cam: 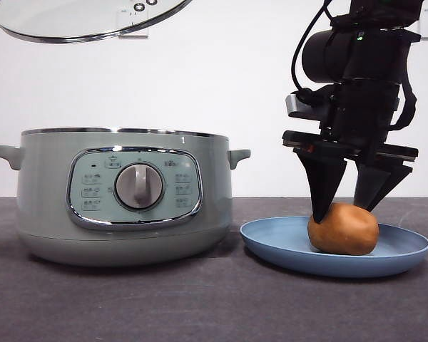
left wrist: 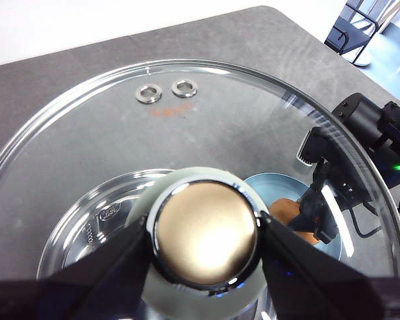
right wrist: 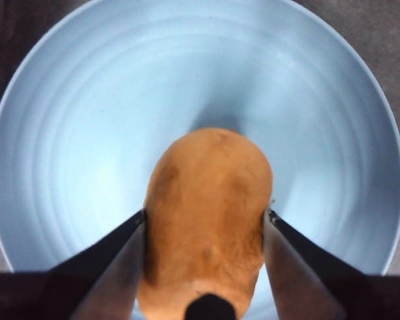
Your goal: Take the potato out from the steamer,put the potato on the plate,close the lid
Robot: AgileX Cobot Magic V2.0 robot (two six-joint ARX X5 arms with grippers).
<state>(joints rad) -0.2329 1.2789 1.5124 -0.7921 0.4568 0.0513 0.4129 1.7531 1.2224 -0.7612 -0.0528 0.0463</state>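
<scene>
While the potato (cam: 343, 229) is pinched on the plate (cam: 271, 246) by the right end effector (cam: 348, 206), the lid (cam: 78, 20) (knob clamped by the left end effector (left wrist: 205, 237)) could be knocked against the steamer (cam: 121, 196) rim if lowered off-centre.

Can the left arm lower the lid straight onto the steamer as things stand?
Probably yes. The left tool grips the lid by its knob, held above the steamer, whose open top looks unobstructed. The right tool is off to the side at the potato on the plate.

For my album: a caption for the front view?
Right tool sets potato on plate; lid held above steamer.
</scene>
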